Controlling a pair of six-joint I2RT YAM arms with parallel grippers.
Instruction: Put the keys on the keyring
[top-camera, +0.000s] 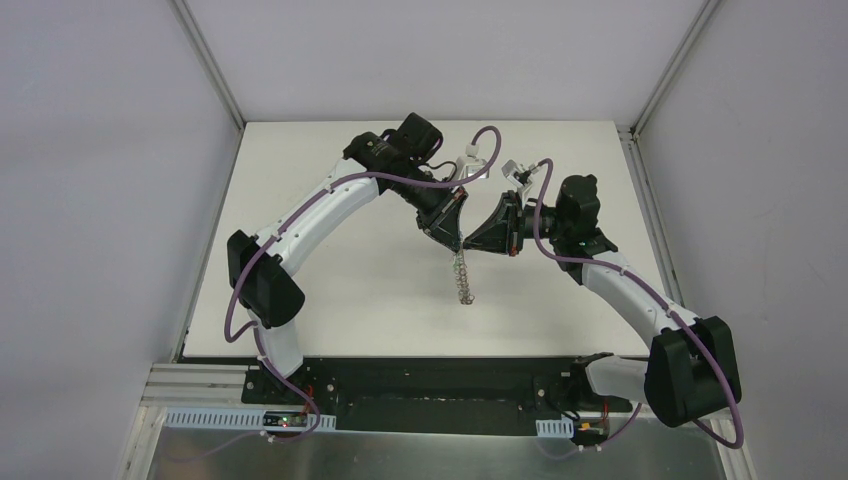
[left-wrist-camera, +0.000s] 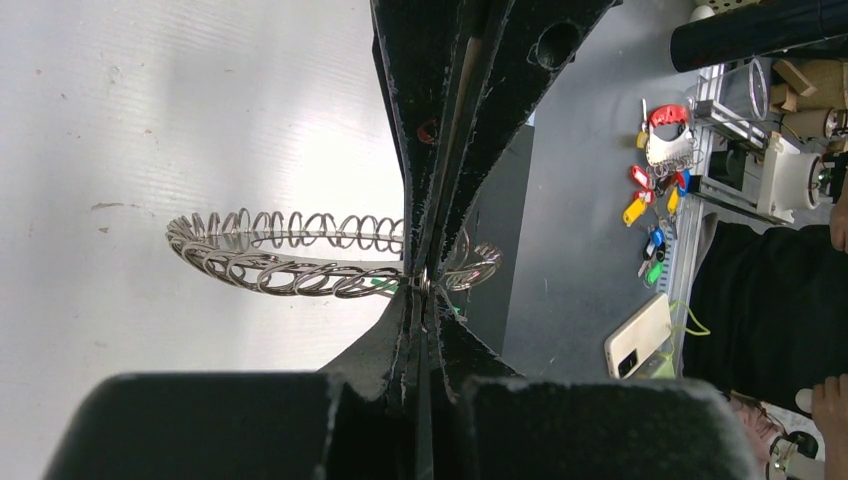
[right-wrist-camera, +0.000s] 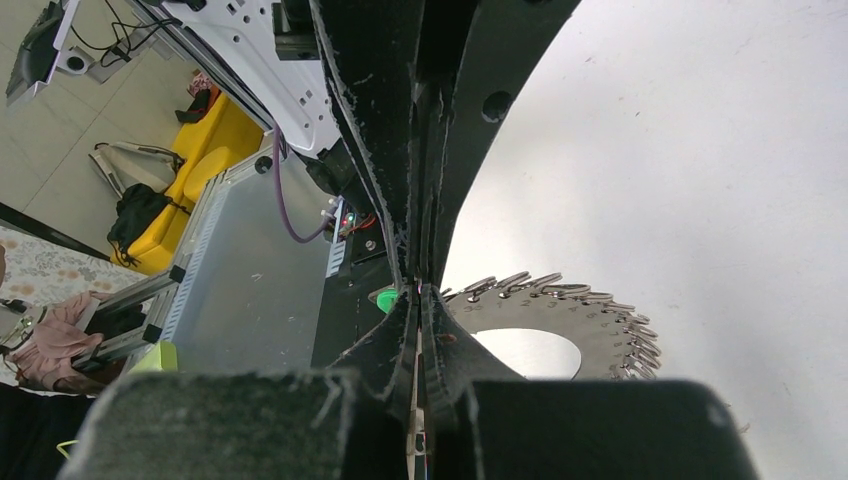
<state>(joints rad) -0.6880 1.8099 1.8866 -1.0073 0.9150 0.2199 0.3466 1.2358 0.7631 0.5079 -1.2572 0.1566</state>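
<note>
Plainly the keyring looks stiff, light, slippery; left gripper clamps its looped rim, right gripper's fingers pressed together beside the tiny green-headed key.

White, flat, rectangular table; its matte surface spreads below and around the left end effector and right end effector.

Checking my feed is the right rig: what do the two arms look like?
Left arm and right arm match: white curved links, black joint housings, black wedge-shaped jaws with scuffed edges. A purple cable loops along each.
</note>
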